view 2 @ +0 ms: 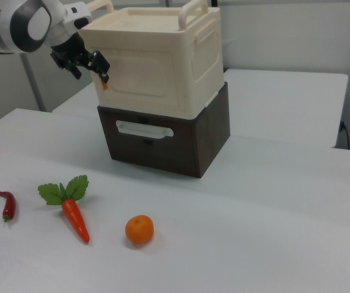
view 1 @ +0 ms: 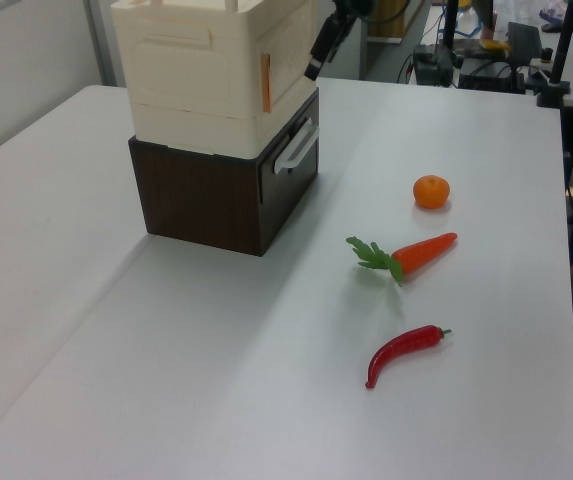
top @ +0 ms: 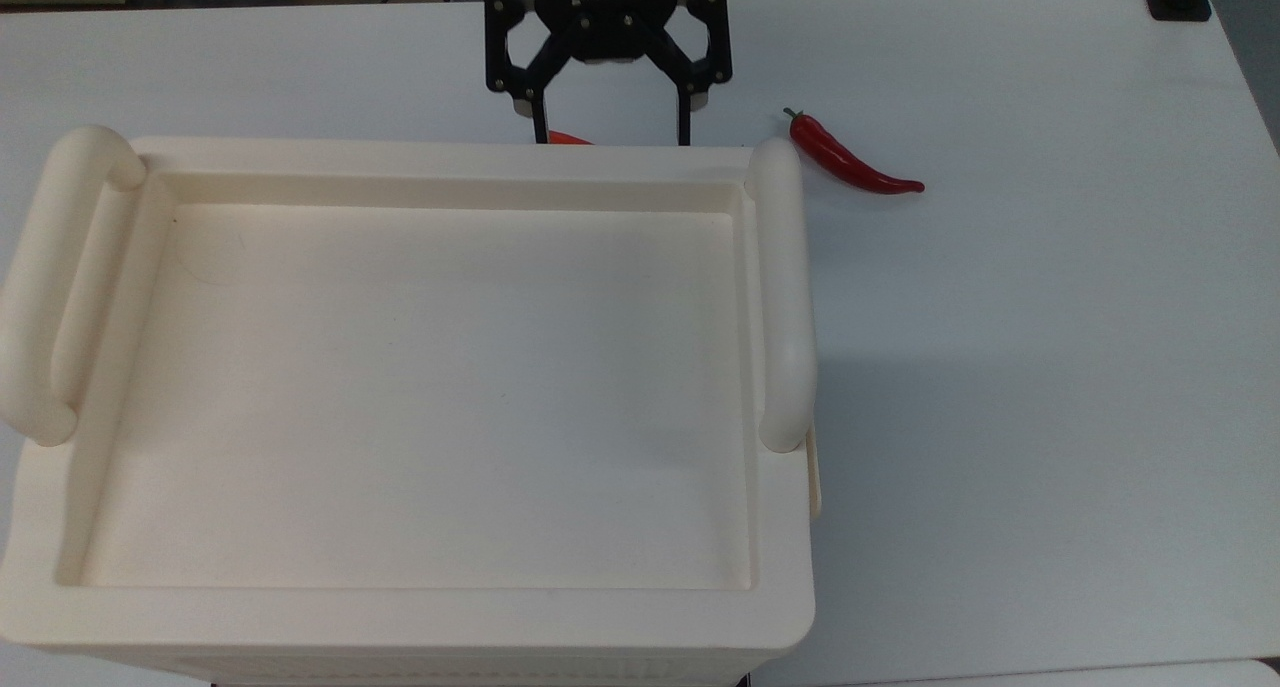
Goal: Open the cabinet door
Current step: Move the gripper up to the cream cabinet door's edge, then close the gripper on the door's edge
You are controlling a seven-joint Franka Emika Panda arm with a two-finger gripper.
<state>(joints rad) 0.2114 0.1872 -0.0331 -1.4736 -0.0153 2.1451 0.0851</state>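
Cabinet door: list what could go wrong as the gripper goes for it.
1. The orange tab at the edge of the cabinet door is thin. The open gripper beside it could close short of it or bump the cabinet corner.
2. The cabinet sits stacked on a dark drawer unit with no fastening in sight. A hard pull might shift or tip it instead of swinging the door.

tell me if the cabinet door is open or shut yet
Shut. In the right view the cabinet door lies flush with the front of the cabinet, no gap showing. The gripper is open beside its edge.
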